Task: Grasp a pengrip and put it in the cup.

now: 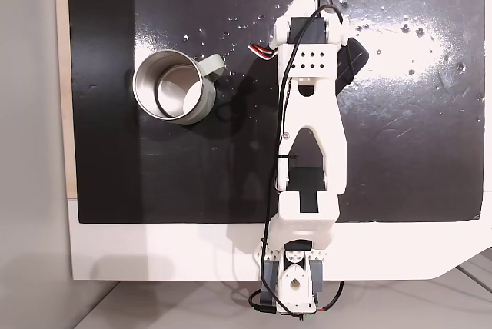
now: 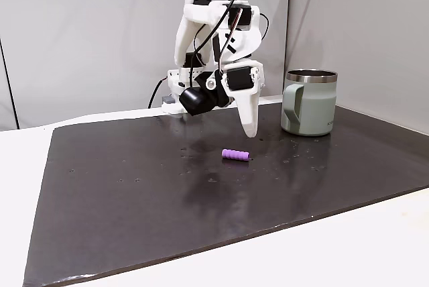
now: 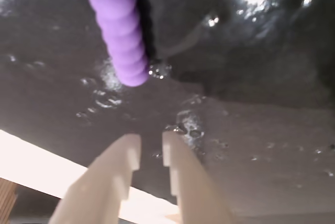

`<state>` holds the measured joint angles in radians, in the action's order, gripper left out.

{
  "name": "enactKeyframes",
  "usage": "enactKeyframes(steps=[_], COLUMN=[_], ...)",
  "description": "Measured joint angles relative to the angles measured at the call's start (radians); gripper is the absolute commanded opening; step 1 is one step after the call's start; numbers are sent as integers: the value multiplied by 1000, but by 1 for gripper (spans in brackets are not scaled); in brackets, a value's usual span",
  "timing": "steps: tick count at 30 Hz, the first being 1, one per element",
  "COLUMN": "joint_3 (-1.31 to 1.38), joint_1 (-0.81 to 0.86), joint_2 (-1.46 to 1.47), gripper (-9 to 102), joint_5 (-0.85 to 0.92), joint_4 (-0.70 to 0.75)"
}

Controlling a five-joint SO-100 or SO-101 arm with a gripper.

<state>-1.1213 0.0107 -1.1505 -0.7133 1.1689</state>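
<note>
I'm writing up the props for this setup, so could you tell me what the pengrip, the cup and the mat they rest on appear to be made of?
The pengrip looks like soft matte rubber or silicone: ribbed, purple, no glare. The cup seems metal, given its shiny silvery rim and reflective inner wall, with a matte grey-green coated outside and handle. The mat is black and slightly glossy, perhaps rubber or plastic; it mirrors light.

The room is brightly and evenly lit. From above, a strong white glare washes over the far right part of the dark mat (image 1: 400,114), and the cup (image 1: 174,87) shines inside and throws a soft shadow rightward. The side-on fixed view is sharp, with faint reflections on the mat. The wrist view is soft and blurred: pengrip (image 3: 120,30) hazy, gripper (image 3: 151,150) fingertips overexposed, glare at the top right.
</note>
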Motion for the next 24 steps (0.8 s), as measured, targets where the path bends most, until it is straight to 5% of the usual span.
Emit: enactKeyframes(steps=[10,24], joint_3=[193,380], joint_1=[21,97], joint_2=[130,279], gripper=[22,26], joint_5=[-3,14], joint_4=[176,345])
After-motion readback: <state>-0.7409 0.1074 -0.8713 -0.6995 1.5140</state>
